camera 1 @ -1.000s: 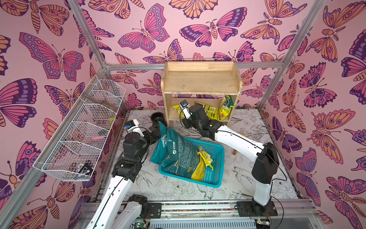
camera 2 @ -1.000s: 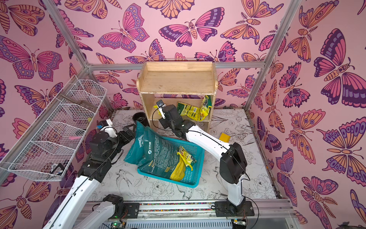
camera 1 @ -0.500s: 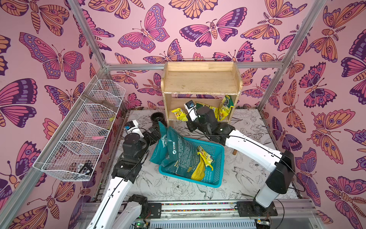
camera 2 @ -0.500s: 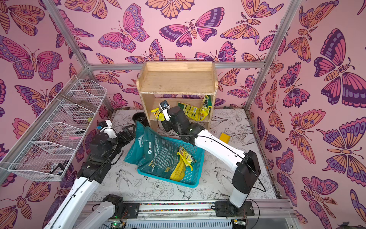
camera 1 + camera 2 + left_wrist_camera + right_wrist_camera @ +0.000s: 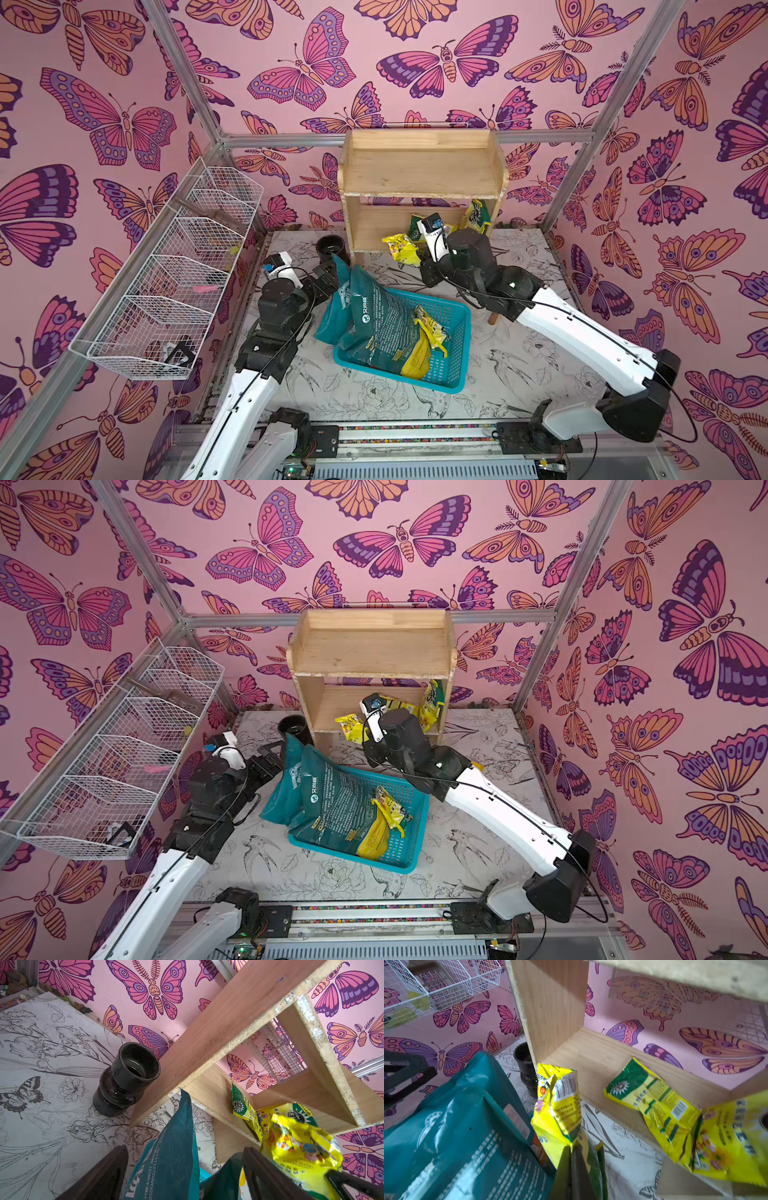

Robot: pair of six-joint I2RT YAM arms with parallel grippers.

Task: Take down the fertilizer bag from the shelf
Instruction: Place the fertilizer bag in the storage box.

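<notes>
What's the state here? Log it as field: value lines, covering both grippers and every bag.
right gripper: shut on yellow fertilizer bag, held in front of the shelf, clear of its lower tier
left gripper: open, jaws either side of the top of the large teal bag
lower tier: flat yellow-green bag, leaning bag at the end
teal basket: large teal bag partly inside, plus a yellow packet
black pot: on table beside shelf

Robot lab test cell — aluminium frame (image 5: 282, 140), butterfly walls (image 5: 374, 62)
</notes>
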